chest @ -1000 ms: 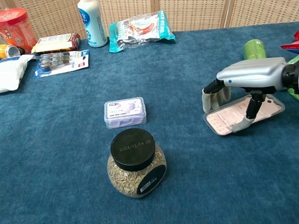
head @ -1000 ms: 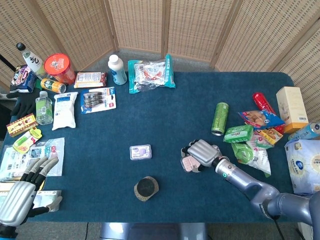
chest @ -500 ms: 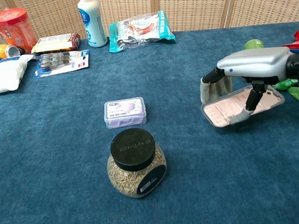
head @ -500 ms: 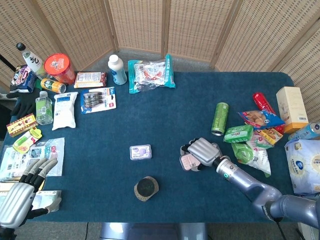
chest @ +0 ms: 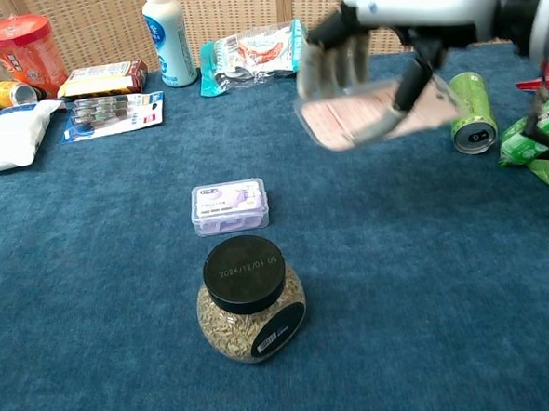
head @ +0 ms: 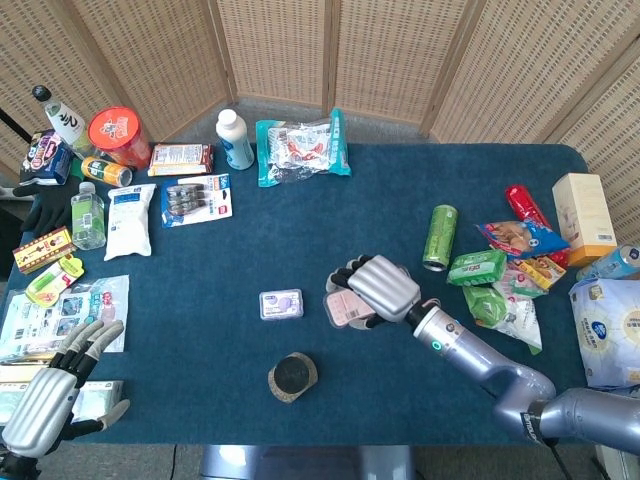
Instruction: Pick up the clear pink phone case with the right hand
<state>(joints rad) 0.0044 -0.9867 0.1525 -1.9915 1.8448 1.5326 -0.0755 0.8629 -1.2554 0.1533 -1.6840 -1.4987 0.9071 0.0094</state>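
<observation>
My right hand [head: 376, 287] [chest: 403, 16] grips the clear pink phone case [head: 345, 307] [chest: 372, 116] and holds it in the air above the blue table. The case lies nearly flat under the palm, fingers over its far edge and the thumb across its upper face. In the head view it hangs over the table's middle, just right of the small lilac box [head: 281, 304]. My left hand [head: 48, 405] sits at the front left corner with fingers spread, holding nothing. It does not show in the chest view.
A seed jar with a black lid [chest: 249, 297] stands in front of the lilac box [chest: 229, 206]. A green can [chest: 469, 112] lies to the right, snack packs [head: 505, 290] beyond it. Bottles, a red tub [head: 119, 136] and packets crowd the left side.
My right hand has lifted the pink case off the table and carried it up and to the left. The left hand has barely shifted.
</observation>
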